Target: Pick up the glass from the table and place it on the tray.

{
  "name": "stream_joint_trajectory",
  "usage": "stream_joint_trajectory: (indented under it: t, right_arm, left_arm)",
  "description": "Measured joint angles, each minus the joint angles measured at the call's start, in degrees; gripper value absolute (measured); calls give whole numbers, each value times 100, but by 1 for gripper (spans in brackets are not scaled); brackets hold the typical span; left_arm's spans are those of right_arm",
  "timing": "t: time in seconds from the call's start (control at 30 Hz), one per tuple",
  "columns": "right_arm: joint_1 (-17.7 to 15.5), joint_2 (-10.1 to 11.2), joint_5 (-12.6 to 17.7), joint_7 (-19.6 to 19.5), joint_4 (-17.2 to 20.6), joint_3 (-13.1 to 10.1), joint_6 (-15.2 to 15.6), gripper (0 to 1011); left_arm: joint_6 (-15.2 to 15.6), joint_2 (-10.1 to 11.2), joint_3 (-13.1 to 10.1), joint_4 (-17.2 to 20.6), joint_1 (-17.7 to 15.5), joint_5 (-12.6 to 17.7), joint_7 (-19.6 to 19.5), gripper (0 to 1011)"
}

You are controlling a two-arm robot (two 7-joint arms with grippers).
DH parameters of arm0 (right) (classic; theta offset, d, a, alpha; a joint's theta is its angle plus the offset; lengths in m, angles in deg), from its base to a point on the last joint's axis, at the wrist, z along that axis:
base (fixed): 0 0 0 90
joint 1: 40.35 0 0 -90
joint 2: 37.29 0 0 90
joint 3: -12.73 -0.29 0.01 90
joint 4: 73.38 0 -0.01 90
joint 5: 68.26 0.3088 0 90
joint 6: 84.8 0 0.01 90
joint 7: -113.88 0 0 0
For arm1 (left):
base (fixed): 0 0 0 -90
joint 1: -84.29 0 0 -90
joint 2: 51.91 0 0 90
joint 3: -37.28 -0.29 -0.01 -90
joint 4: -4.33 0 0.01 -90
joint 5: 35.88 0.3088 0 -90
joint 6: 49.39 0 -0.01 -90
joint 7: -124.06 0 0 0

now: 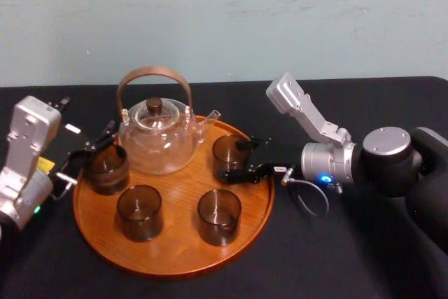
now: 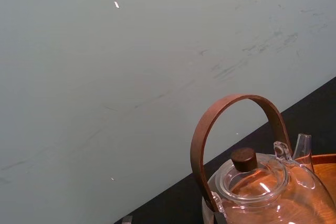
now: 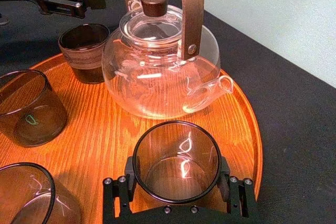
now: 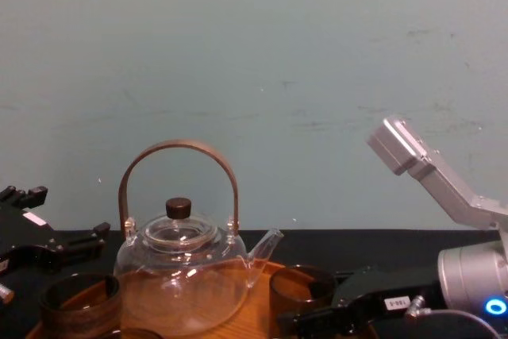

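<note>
A smoky brown glass [image 1: 228, 150] stands on the tray [image 1: 175, 257] at its back right, beside the spout of the glass teapot [image 1: 157, 138]. My right gripper [image 1: 241, 159] reaches in from the right, one finger on each side of it. In the right wrist view the glass [image 3: 176, 153] fills the span of the right gripper [image 3: 177, 171], and both fingers [image 3: 129, 170] rest against its wall. My left gripper [image 1: 98, 143] hovers open at the tray's back left, just behind another glass [image 1: 107, 167].
Two more brown glasses [image 1: 139, 211] [image 1: 219, 216] stand on the front half of the tray. The teapot with its tall brown handle [image 4: 178, 152] takes up the back middle. Black cloth [image 1: 336, 243] covers the table, and a pale wall [image 1: 224, 12] rises behind.
</note>
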Motion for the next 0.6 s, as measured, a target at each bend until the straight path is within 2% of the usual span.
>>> stream_joint_trajectory:
  t: [0.23,0.37,0.6]
  right_arm:
    - [0,4,-5,0,-11,6,24,920]
    - [-2,7,-19,2,-17,9,38,1000]
    - [-1,4,-14,4,-17,9,37,1002]
  left_arm:
    - [0,0,0,0,0,0,0,1002]
    - [0,0,0,0,0,0,0,1001]
    - [0,0,0,0,0,0,0,1001]
